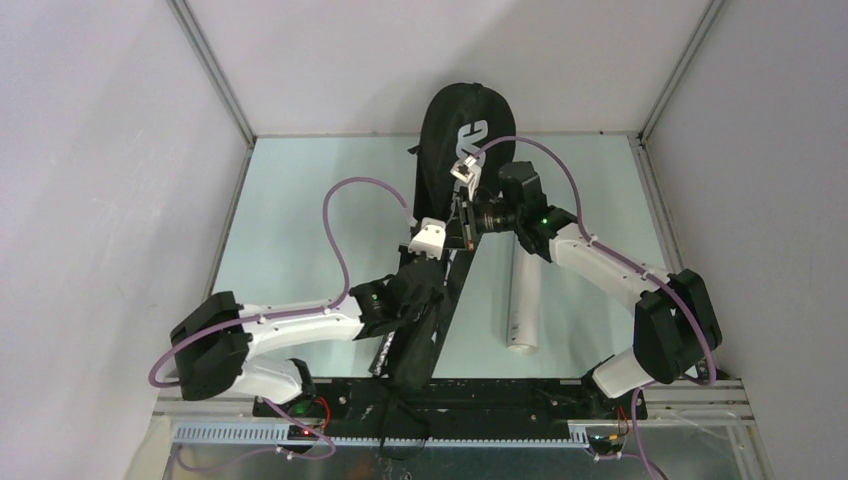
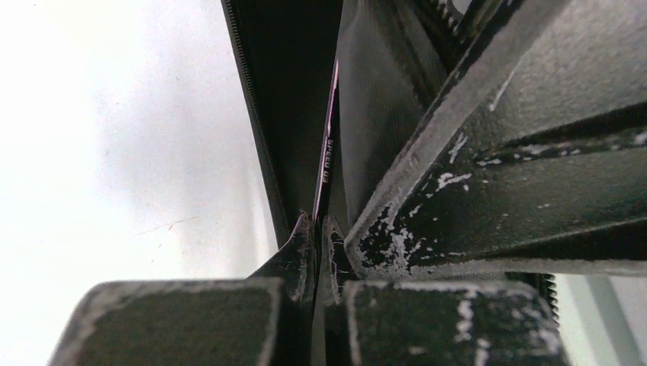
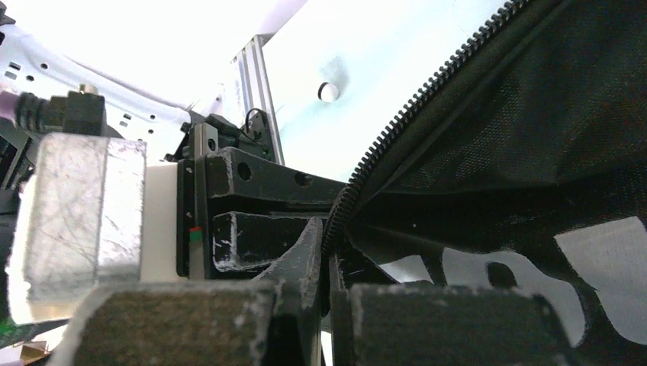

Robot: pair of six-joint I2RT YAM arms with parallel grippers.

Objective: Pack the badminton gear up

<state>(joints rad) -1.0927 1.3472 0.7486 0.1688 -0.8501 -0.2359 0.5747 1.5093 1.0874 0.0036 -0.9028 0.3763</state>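
Observation:
The black racket bag (image 1: 463,125) lies lengthwise down the table's middle, its white logo up. My right gripper (image 1: 464,216) is shut on the bag's zip edge (image 3: 397,122); in the right wrist view the gripper (image 3: 326,229) pinches the zip teeth. My left gripper (image 1: 450,242) is just beside it, shut on a thin black racket shaft (image 2: 328,152) marked "SPEED 03" that runs into the bag's opening; in the left wrist view the gripper (image 2: 317,223) clamps it. The long white tube (image 1: 524,298) lies on the table to the right of the bag. No shuttlecocks show.
The pale green table (image 1: 300,200) is walled on the left, back and right by white panels with metal posts. The two grippers nearly touch above the bag. The bag's lower end and strap (image 1: 415,350) hang over the near edge between the arm bases.

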